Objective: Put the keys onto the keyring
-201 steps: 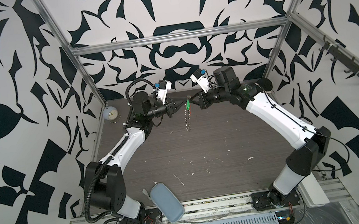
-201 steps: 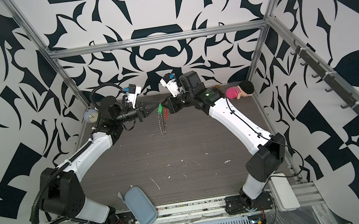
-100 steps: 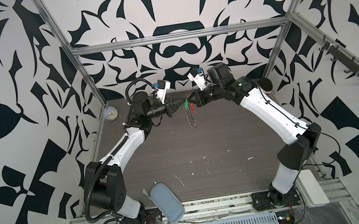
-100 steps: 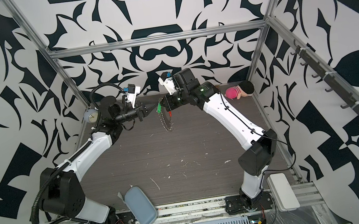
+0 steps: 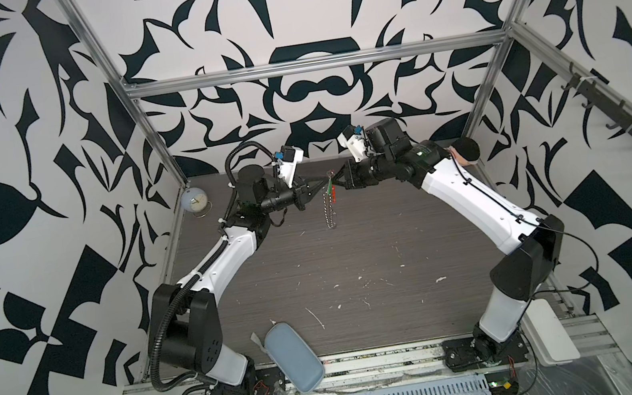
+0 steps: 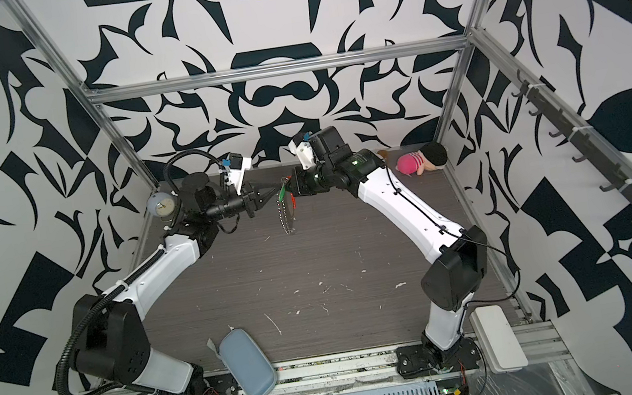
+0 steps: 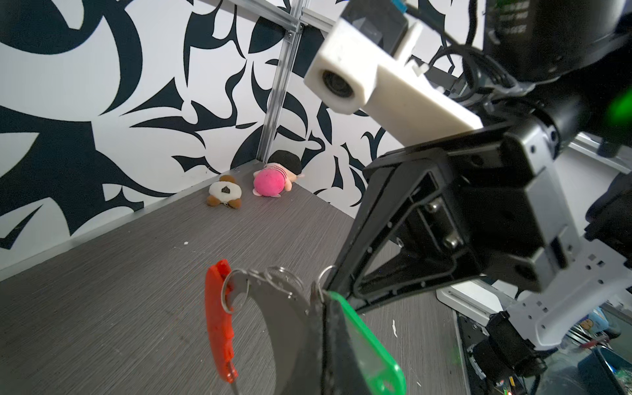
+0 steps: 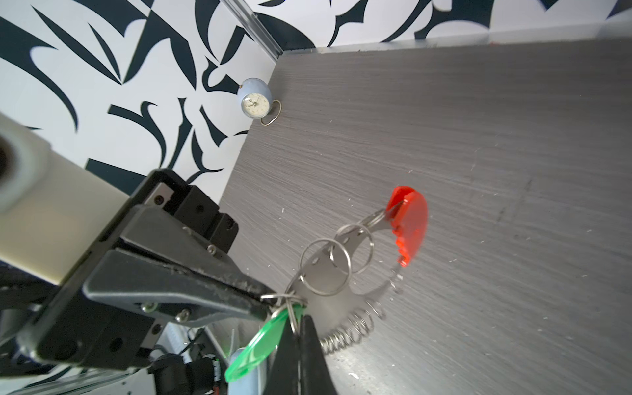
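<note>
Both grippers meet tip to tip in the air over the far middle of the table. The keyring (image 5: pixel 328 210) (image 6: pixel 287 218) hangs below them, a metal loop (image 8: pixel 325 270) (image 7: pixel 287 307) with a red bar (image 8: pixel 410 222) (image 7: pixel 219 325) and several small rings. My right gripper (image 8: pixel 298 319) (image 5: pixel 337 184) (image 6: pixel 288 187) is shut at the top of the loop. My left gripper (image 7: pixel 323 301) (image 8: pixel 265 301) (image 5: pixel 319 185) is shut, pinching a small ring that carries the keys' green tag (image 7: pixel 362 342) (image 8: pixel 256 349) (image 6: pixel 283 191). I cannot make out the metal key itself.
A pale blue clock (image 5: pixel 195 201) (image 8: pixel 254 99) stands in the far left corner. Two plush toys, pink (image 6: pixel 420 160) (image 7: pixel 273 179) and brown-white (image 7: pixel 224 195), lie in the far right corner. A blue-grey case (image 5: pixel 292 357) overhangs the front edge. A white box (image 6: pixel 496 339) lies front right.
My right gripper has come slightly leftward at the hanging keyring, and its tip has stayed close to the left gripper's tip. Both grippers stayed shut.
</note>
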Motion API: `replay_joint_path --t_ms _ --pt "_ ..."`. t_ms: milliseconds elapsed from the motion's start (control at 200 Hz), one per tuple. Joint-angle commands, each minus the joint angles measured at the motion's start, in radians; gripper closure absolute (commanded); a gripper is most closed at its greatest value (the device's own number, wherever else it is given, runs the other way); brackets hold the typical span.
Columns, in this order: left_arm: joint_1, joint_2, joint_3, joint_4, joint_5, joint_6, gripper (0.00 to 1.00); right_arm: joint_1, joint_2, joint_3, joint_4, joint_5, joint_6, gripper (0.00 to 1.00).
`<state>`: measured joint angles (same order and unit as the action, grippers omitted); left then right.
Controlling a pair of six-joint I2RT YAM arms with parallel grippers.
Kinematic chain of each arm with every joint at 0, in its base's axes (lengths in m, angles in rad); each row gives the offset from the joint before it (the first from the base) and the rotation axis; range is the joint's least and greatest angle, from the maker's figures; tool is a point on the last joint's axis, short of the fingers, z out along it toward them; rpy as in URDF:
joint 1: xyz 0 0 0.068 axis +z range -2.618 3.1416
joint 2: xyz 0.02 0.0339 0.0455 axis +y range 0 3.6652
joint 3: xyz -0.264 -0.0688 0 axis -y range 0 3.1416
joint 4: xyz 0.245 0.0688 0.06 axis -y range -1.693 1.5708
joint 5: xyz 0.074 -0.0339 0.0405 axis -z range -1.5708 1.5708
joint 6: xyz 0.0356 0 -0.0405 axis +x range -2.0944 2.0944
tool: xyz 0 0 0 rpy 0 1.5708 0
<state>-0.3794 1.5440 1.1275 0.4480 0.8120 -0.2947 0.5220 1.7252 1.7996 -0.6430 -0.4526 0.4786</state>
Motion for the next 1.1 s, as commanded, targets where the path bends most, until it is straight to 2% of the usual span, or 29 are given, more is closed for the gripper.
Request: replay_joint_path --t_ms 0,400,530,680,1095 --pt "-0.008 -0.066 -0.013 0.266 0.052 -0.026 1.00 -0.055 -0.011 -0.075 0.032 0.049 0.069 1.00" --pt "0.008 0.009 -0.018 0.554 0.002 -0.219 1.00 -0.075 -0.044 -0.156 0.085 -0.027 0.098 1.00" --pt "0.008 0.023 -0.018 0.554 -0.029 -0.220 1.00 -0.076 -0.074 -0.184 0.094 -0.036 0.101 1.00" --pt "0.008 0.024 -0.020 0.463 -0.086 -0.164 1.00 -0.076 -0.110 -0.196 0.080 -0.024 0.087 1.00" --pt "0.009 0.031 -0.035 0.483 -0.059 -0.179 1.00 -0.079 -0.090 -0.166 0.116 -0.045 0.045 1.00"
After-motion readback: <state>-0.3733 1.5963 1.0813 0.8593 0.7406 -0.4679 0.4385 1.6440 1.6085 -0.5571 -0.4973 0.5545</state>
